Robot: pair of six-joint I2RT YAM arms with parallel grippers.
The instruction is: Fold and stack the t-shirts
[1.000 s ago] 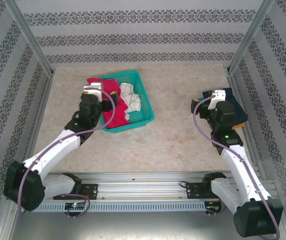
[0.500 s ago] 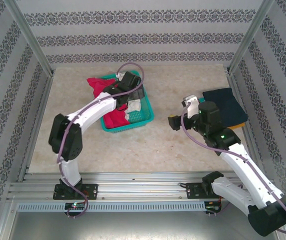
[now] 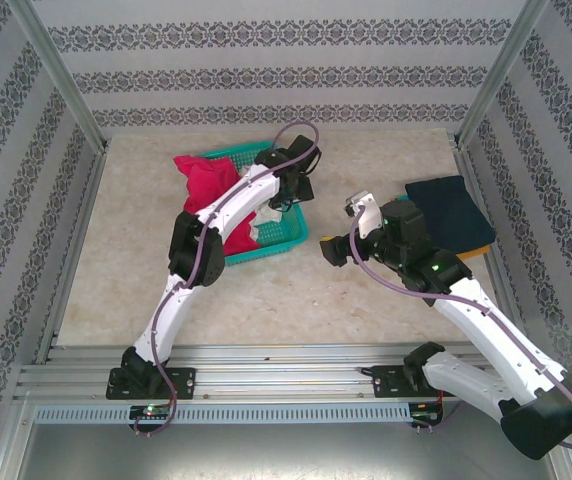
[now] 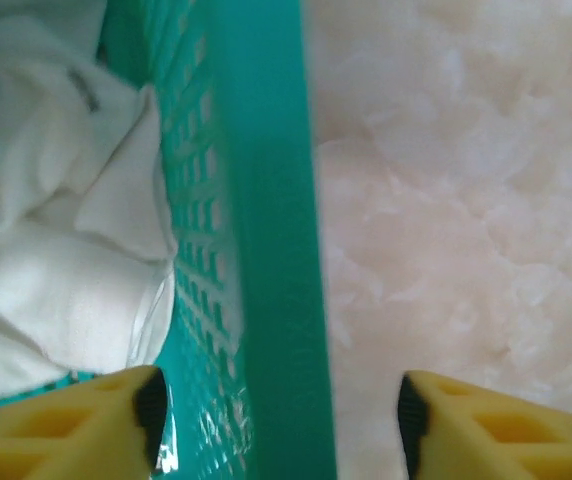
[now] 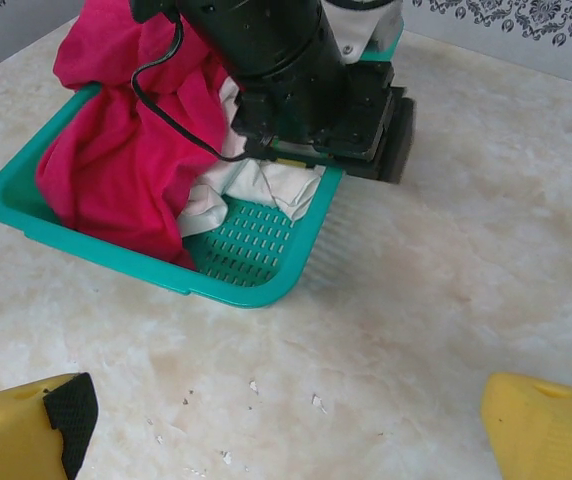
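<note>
Now left arm has swung across to teal mesh basket's point(image 4: 266, 150) right rim. Left gripper point(image 4: 278, 405) straddles it, fingers apart, nothing pinched. Right gripper point(image 5: 286, 420) spread wide, nearer basket. Crimson-pink t-shirt point(image 3: 206, 180) heaped in basket, navy t-shirt point(image 3: 451, 205) flat at far right. Likely rim grip starting.

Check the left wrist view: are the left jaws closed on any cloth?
No, the left jaws stand apart with only the teal basket's rim between them, and a gap shows on either side of it.
</note>
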